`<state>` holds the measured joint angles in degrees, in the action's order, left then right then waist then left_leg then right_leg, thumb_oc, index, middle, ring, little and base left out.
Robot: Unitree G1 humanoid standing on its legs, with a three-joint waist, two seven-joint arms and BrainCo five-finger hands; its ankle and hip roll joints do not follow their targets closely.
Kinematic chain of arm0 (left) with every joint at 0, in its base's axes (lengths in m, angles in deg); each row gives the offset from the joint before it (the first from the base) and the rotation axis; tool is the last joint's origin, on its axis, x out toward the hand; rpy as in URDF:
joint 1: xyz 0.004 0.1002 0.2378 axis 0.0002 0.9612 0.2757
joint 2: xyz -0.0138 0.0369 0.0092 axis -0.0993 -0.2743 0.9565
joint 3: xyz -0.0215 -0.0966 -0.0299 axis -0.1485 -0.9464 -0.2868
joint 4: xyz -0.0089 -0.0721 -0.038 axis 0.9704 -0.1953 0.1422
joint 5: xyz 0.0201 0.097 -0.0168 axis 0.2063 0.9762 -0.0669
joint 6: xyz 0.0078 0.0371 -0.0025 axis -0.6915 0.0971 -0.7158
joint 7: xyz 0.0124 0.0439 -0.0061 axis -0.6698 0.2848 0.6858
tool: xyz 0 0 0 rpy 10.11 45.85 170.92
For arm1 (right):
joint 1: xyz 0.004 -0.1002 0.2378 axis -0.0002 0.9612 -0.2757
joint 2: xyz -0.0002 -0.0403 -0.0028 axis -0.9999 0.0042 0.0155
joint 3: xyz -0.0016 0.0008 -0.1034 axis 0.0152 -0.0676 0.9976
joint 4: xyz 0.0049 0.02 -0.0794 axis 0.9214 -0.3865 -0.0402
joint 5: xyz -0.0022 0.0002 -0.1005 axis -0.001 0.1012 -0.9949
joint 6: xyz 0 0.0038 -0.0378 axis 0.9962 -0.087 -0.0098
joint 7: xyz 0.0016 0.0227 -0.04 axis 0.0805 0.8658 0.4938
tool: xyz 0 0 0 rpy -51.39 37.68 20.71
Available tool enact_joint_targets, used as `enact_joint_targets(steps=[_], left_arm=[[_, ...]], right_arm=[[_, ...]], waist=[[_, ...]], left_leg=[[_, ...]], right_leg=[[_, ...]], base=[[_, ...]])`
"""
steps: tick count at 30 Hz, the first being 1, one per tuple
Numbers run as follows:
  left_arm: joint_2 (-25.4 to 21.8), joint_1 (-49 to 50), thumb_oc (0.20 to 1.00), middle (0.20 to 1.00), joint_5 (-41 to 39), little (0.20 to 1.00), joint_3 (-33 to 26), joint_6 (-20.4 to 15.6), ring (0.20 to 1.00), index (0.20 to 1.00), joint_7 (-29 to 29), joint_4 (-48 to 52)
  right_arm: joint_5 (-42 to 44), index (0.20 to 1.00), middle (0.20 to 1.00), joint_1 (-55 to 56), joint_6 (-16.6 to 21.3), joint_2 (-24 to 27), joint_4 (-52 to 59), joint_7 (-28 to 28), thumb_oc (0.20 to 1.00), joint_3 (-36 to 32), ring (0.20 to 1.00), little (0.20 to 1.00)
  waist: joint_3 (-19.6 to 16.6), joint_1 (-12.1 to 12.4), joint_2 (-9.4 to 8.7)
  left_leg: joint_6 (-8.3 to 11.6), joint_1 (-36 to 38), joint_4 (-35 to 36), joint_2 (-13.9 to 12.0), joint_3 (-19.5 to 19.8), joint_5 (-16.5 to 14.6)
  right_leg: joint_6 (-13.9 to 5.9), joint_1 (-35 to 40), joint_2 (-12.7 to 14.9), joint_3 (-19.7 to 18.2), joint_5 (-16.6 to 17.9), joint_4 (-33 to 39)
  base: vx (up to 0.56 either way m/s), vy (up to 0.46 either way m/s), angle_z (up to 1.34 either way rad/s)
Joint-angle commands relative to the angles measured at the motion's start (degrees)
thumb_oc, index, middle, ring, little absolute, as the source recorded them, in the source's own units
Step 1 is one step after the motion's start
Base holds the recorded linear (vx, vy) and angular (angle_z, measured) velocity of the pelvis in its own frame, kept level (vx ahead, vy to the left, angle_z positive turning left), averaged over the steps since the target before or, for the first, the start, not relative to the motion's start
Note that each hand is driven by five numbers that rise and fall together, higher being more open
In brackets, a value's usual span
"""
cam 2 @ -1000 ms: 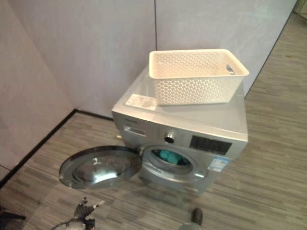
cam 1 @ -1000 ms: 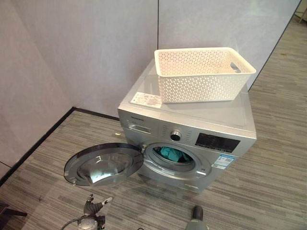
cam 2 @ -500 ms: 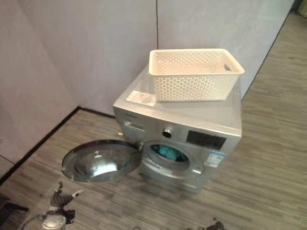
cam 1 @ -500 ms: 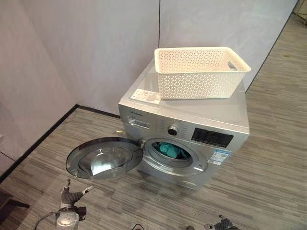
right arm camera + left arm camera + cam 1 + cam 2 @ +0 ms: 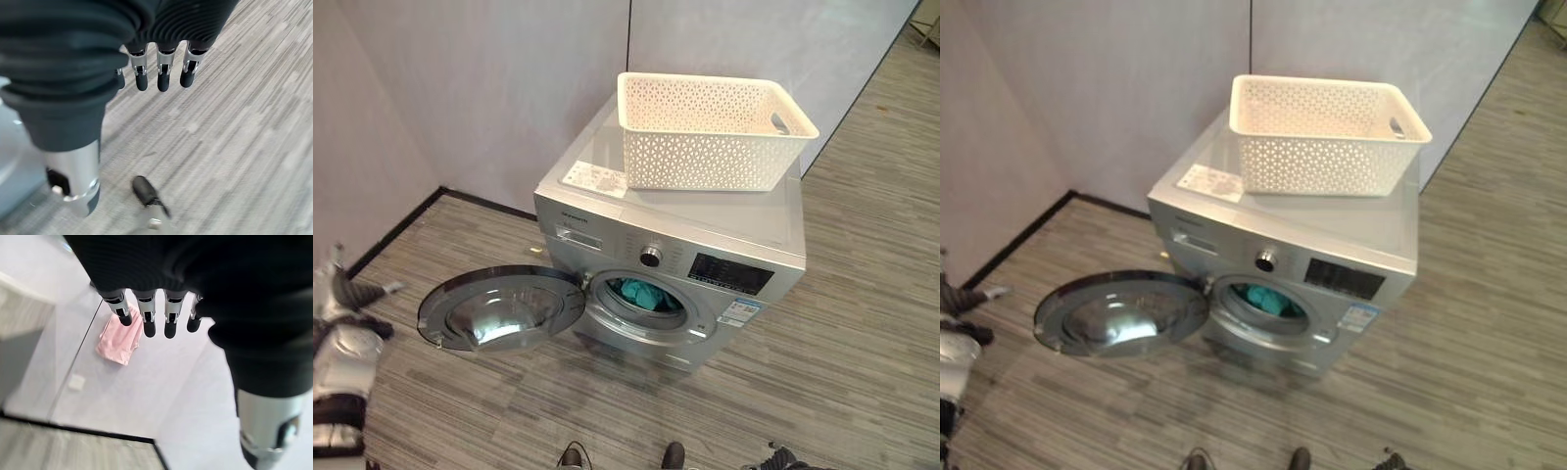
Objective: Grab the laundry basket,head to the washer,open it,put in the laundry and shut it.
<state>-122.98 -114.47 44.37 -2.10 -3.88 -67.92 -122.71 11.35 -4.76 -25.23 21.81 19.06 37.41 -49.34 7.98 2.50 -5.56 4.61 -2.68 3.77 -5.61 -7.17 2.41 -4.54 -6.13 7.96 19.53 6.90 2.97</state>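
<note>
The teal laundry [image 5: 641, 293] is inside the washer [image 5: 724, 235], and the white basket [image 5: 710, 132] sits on top. The round door [image 5: 499, 308] hangs open to the left. Both hands are loose and hold nothing – left hand [image 5: 151, 316], right hand [image 5: 159, 71]. To shut it well, push the door's far edge flat and slow – until it clicks

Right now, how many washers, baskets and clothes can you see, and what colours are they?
Silver washer: 1
White basket: 1
Teal laundry in the drum: 1 bundle
Pink cloth on the wall: 1
Total: 4
</note>
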Motion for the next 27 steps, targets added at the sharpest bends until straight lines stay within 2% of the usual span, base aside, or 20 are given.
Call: enact_joint_targets(steps=[1,2,3,4,6,9,14,15,16,17,18,19,20,21,25,27], left_arm=[[-2.23,-8.68,1.000,1.000,-4.06,1.000,4.31,-1.73,1.000,1.000,-2.66,-6.46],[-2.99,-20.11,1.000,1.000,-6.18,1.000,12.21,-1.39,1.000,1.000,-4.98,-14.86],[-3.06,-25.30,1.000,1.000,-6.61,1.000,15.59,-1.08,1.000,1.000,-5.42,-17.37],[-1.87,-34.52,1.000,1.000,-6.20,1.000,22.26,-0.18,1.000,1.000,-6.31,-22.10],[0.07,-40.78,1.000,1.000,-5.88,1.000,26.19,0.70,1.000,1.000,-7.44,-26.44],[1.55,-47.79,1.000,1.000,-6.56,1.000,29.77,1.33,1.000,1.000,-7.87,-29.79],[3.01,-52.06,1.000,1.000,-7.43,1.000,31.66,1.85,1.000,1.000,-6.93,-31.64],[-1.47,-48.45,1.000,1.000,-8.43,1.000,29.66,1.54,1.000,1.000,-6.60,-31.50],[-3.37,-48.18,1.000,1.000,-7.05,1.000,30.91,1.16,1.000,1.000,-7.70,-30.75],[-3.37,-48.25,1.000,1.000,-7.03,1.000,30.96,1.15,1.000,1.000,-7.77,-30.79],[-4.91,-49.04,1.000,1.000,-7.00,1.000,31.14,1.02,1.000,1.000,-7.30,-30.66],[-5.62,-49.47,1.000,1.000,-6.38,1.000,31.49,1.25,1.000,1.000,-7.41,-31.71],[-5.62,-49.56,1.000,1.000,-6.37,1.000,31.59,1.22,1.000,1.000,-7.44,-31.78],[-6.87,-48.79,1.000,1.000,-4.71,1.000,31.37,2.12,1.000,1.000,-7.37,-33.45],[-7.39,-43.83,1.000,1.000,-0.91,1.000,28.73,3.89,1.000,1.000,-8.47,-36.08],[-7.07,-41.87,1.000,1.000,-0.11,1.000,27.50,4.28,1.000,1.000,-8.88,-36.22]], right_arm=[[-0.16,1.000,1.000,-4.61,0.01,0.25,-0.67,-0.98,1.000,2.85,1.000,1.000],[0.58,1.000,1.000,-7.22,-0.07,-0.17,-0.64,-1.48,1.000,4.98,1.000,1.000],[1.11,1.000,1.000,-8.32,-0.04,-0.11,-0.57,-1.84,1.000,6.53,1.000,1.000],[2.29,1.000,1.000,-10.06,0.06,-0.46,-0.46,-2.48,1.000,8.25,1.000,1.000],[3.39,1.000,1.000,-12.34,-0.06,-0.82,-0.49,-2.82,1.000,10.13,1.000,1.000],[5.15,1.000,1.000,-14.66,0.04,-1.57,-1.02,-3.30,1.000,11.63,1.000,1.000],[6.66,1.000,1.000,-16.62,0.61,-2.56,-1.05,-4.34,1.000,13.54,1.000,1.000],[5.00,1.000,1.000,-9.78,2.37,-0.89,3.07,-2.43,1.000,14.49,1.000,1.000],[4.80,1.000,1.000,-9.37,2.94,2.52,7.27,-1.91,1.000,13.45,1.000,1.000],[4.78,1.000,1.000,-9.24,2.77,2.64,7.58,-1.82,1.000,13.38,1.000,1.000],[5.97,1.000,1.000,-9.01,3.63,4.90,13.44,-1.50,1.000,13.08,1.000,1.000],[6.38,1.000,1.000,-8.23,4.03,5.67,15.53,-1.21,1.000,12.93,1.000,1.000],[6.38,1.000,1.000,-8.15,3.96,5.70,15.67,-1.18,1.000,12.91,1.000,1.000],[6.28,1.000,1.000,-6.37,4.64,6.80,19.43,-0.58,1.000,12.81,1.000,1.000],[5.60,1.000,1.000,-4.09,4.74,7.86,24.58,0.76,1.000,12.52,1.000,1.000],[5.55,1.000,1.000,-3.67,4.51,8.28,25.42,1.06,1.000,12.37,1.000,1.000]], waist=[[3.34,-0.40,-0.73],[5.24,-0.49,-1.73],[6.25,-0.85,-2.09],[8.19,-0.97,-3.12],[9.52,-1.29,-3.67],[11.55,-1.39,-4.66],[13.90,-1.80,-5.70],[14.20,-3.69,-6.93],[14.30,-4.40,-7.76],[14.23,-4.40,-7.73],[14.19,-4.99,-8.96],[14.02,-5.46,-9.71],[13.94,-5.45,-9.73],[13.58,-6.12,-10.87],[13.43,-6.99,-12.12],[13.25,-7.21,-12.12]], left_leg=[[-1.84,-1.59,-1.07,-0.68,0.92,-2.67],[-1.87,-4.11,-2.80,-1.20,1.14,-2.51],[-1.86,-5.60,-3.90,-1.47,1.44,-2.36],[-1.90,-8.86,-6.04,-1.68,2.28,-2.22],[-1.56,-11.02,-7.48,-2.05,3.55,-3.36],[-1.56,-14.95,-9.84,-2.09,4.60,-3.48],[-1.45,-19.70,-12.47,-2.26,6.04,-3.65],[-1.27,-20.58,-13.14,-2.98,5.71,-3.87],[-1.15,-21.77,-14.11,-3.33,5.96,-4.13],[-1.15,-21.96,-14.27,-3.35,6.00,-4.20],[-1.06,-22.79,-14.73,-3.88,6.09,-4.61],[-0.99,-23.17,-14.90,-4.18,6.17,-4.79],[-0.99,-23.24,-14.94,-4.19,6.17,-4.81],[-0.86,-23.61,-14.96,-4.67,6.11,-5.08],[-0.73,-23.86,-14.86,-5.16,5.98,-5.45],[-0.73,-23.87,-14.84,-5.22,6.03,-5.54]], right_leg=[[-5.76,-0.69,5.86,-1.84,-6.74,-9.86],[-5.73,-2.34,5.76,-1.99,-6.08,-10.01],[-5.67,-3.14,5.70,-2.01,-5.77,-10.06],[-5.50,-4.55,5.55,-1.80,-5.18,-10.05],[-5.83,-5.32,5.14,-2.11,-5.61,-10.15],[-5.70,-7.12,4.91,-1.94,-4.79,-9.91],[-5.55,-9.45,4.47,-1.79,-4.04,-9.49],[-5.68,-10.69,4.07,-2.92,-3.37,-9.30],[-5.73,-11.37,3.72,-3.22,-2.96,-9.06],[-5.73,-11.46,3.70,-3.20,-2.95,-9.07],[-5.71,-11.97,3.22,-3.52,-2.64,-8.54],[-5.70,-12.27,2.88,-3.82,-2.43,-8.06],[-5.69,-12.33,2.86,-3.83,-2.41,-8.04],[-5.69,-12.74,2.36,-4.32,-1.99,-7.22],[-5.49,-13.27,1.60,-5.05,-1.73,-6.20],[-5.42,-13.29,1.38,-5.27,-1.66,-6.00]], base=[[-0.16,-0.053,-0.04],[-0.17,-0.065,-0.05],[-0.22,-0.097,-0.02],[-0.15,-0.074,0.08],[-0.03,-0.055,0.12],[-0.03,-0.025,0.08],[-0.05,-0.002,0.07],[-0.07,0.031,0.00],[-0.06,0.036,-0.09],[-0.04,-0.054,-0.20],[-0.02,-0.047,-0.15],[-0.02,-0.048,-0.11],[-0.01,-0.055,-0.09],[0.00,-0.049,-0.11],[-0.01,-0.023,-0.12],[-0.01,-0.016,-0.13]])
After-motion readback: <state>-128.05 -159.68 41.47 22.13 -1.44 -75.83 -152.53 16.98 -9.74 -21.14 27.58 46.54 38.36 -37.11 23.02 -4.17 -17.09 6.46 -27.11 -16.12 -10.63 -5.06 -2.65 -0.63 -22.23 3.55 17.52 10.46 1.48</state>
